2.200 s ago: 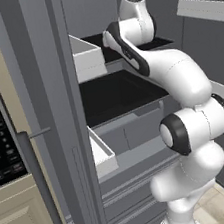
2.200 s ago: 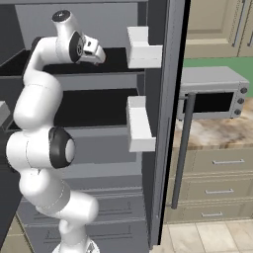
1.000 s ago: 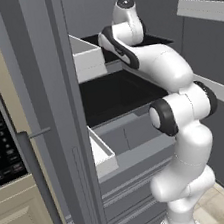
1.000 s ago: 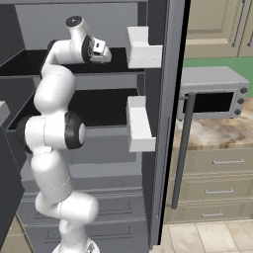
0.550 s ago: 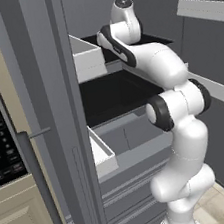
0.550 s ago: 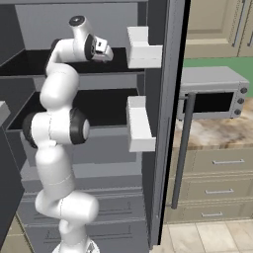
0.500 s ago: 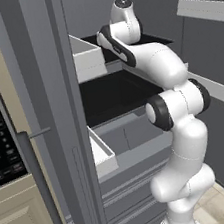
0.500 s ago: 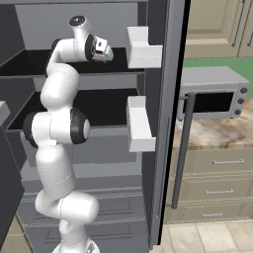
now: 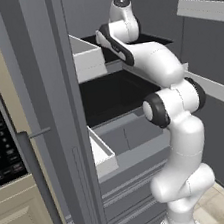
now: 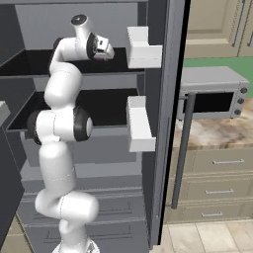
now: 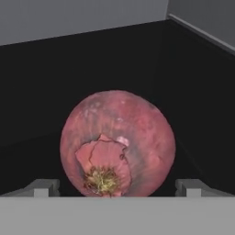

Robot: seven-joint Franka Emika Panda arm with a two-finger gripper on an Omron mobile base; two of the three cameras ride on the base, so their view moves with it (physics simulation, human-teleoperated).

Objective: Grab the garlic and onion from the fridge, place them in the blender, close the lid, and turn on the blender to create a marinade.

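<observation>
The gripper (image 11: 117, 188) stands wide apart, its fingertips (image 11: 43, 187) flanking a red onion (image 11: 117, 143) without touching it. The onion sits on a dark shelf (image 11: 55, 82) of the fridge (image 9: 48, 108) — the upper one, beside a white door bin (image 10: 143, 48).

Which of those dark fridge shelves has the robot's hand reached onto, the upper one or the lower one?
The upper shelf. The hand's open fingers straddle a red onion there, while the lower shelf sits at elbow height.
</observation>
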